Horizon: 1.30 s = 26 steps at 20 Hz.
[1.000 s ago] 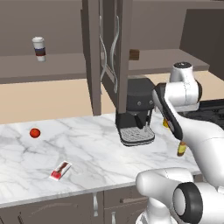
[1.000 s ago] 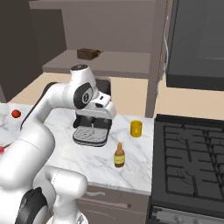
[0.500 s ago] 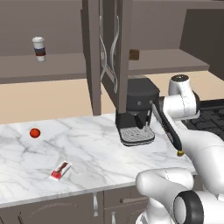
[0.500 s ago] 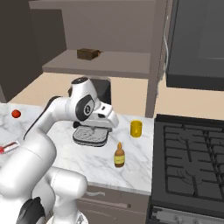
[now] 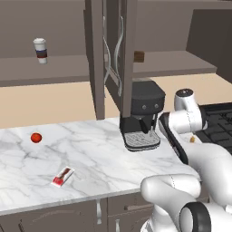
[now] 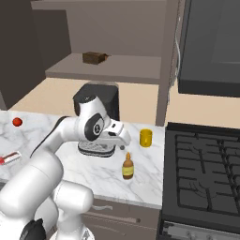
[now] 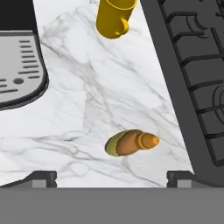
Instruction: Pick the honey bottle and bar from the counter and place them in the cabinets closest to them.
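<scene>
Reaching for the honey bottle (image 6: 128,168) looks like the step in hand, at least how I read it. Gripper (image 7: 111,179) fingers are spread wide with nothing between them, and the bottle stands upright on the counter (image 5: 99,163), in front of the coffee machine (image 5: 147,102) and off to its right. The bar (image 5: 63,176) lies flat in front of the machine too, but over on the left, so I'd guess that's job two.

Next move, imo: shift the hand until the bottle sits between the tips, get low enough, then close on the body. That neck is skinny and the hand view looks down at it from above, so a sloppy approach could tip it over.

Farther back, the yellow mug (image 6: 146,138) is just right of the machine, similar colour, don't grab that one lol. The red ball (image 5: 36,137) is way out to its left. Cabinets (image 6: 112,28) are above and behind the machine, shelves exposed, so once it's gripped, lift high and go for the closest one.
</scene>
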### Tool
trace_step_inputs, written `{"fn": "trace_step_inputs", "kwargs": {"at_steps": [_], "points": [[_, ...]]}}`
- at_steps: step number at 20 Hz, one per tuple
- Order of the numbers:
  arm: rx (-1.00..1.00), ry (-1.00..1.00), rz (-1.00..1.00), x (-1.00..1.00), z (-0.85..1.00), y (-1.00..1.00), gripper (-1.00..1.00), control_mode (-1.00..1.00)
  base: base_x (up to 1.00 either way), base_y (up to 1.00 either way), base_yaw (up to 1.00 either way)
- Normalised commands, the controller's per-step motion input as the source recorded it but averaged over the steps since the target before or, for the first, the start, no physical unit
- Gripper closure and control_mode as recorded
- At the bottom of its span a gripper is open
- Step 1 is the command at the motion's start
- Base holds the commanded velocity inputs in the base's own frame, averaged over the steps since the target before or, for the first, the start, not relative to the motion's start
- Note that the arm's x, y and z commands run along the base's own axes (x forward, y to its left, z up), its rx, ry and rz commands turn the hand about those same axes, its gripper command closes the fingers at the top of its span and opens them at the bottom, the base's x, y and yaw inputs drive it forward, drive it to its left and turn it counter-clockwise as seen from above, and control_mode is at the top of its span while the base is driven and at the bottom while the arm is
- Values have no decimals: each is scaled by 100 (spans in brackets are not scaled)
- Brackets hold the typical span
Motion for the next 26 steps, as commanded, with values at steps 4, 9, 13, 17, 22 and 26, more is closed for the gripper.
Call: {"fn": "trace_step_inputs", "kwargs": {"at_steps": [4, 9, 13, 17, 22, 26], "points": [[-3, 0, 0, 0, -32, -15, -100, -100, 0, 0, 0], [-3, 0, 0, 0, -29, -15, -100, -100, 0, 0, 0], [-2, 0, -1, 3, -24, -12, -100, -100, 0, 0, 0], [-2, 0, -1, 12, -22, -7, -100, -100, 0, 0, 0], [-2, 1, -2, 15, -21, -8, -100, -100, 0, 0, 0], [-2, 0, -3, 13, -20, -12, -100, -100, 0, 0, 0]]}}
